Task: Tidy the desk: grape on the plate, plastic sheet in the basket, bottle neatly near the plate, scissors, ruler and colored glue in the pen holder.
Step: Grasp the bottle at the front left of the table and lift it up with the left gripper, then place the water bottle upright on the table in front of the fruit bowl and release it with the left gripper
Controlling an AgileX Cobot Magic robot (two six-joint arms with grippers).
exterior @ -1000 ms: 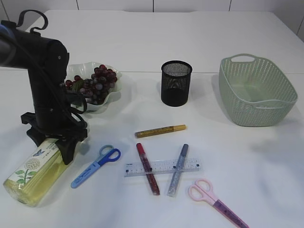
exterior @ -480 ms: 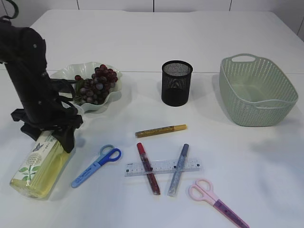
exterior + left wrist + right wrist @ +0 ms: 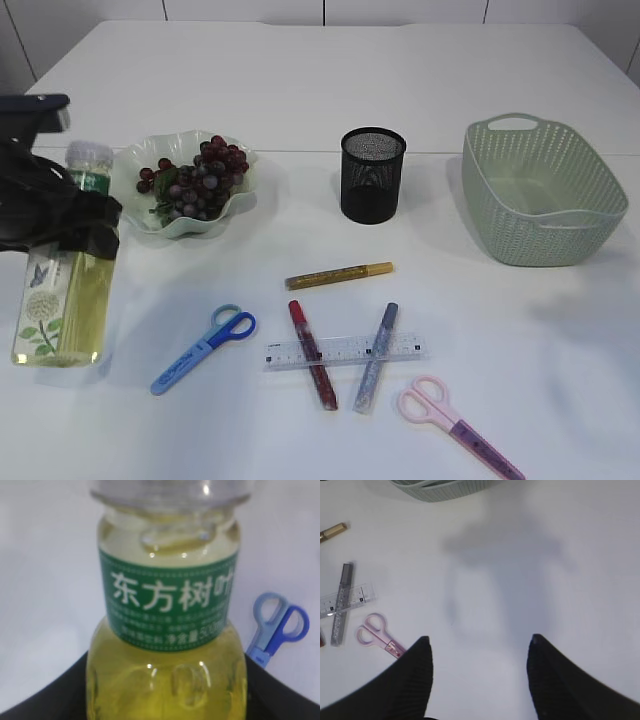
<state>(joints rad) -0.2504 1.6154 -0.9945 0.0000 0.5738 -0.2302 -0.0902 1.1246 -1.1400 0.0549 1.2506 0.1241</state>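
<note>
I am standing the bottle (image 3: pixel 62 270) up at nine o'clock, just left of the plate (image 3: pixel 232 205), the left gripper (image 3: pixel 75 222) clamping its middle. The basket (image 3: pixel 540 190) at two o'clock is sitting empty, no plastic sheet showing; the holder (image 3: pixel 372 175) is looking empty; grapes (image 3: pixel 198 178) are plated. Scissors (image 3: pixel 203 349), ruler (image 3: pixel 345 352), glue (image 3: pixel 338 274) are waiting. The right gripper (image 3: pixel 479 652) is hovering open, empty.
</note>
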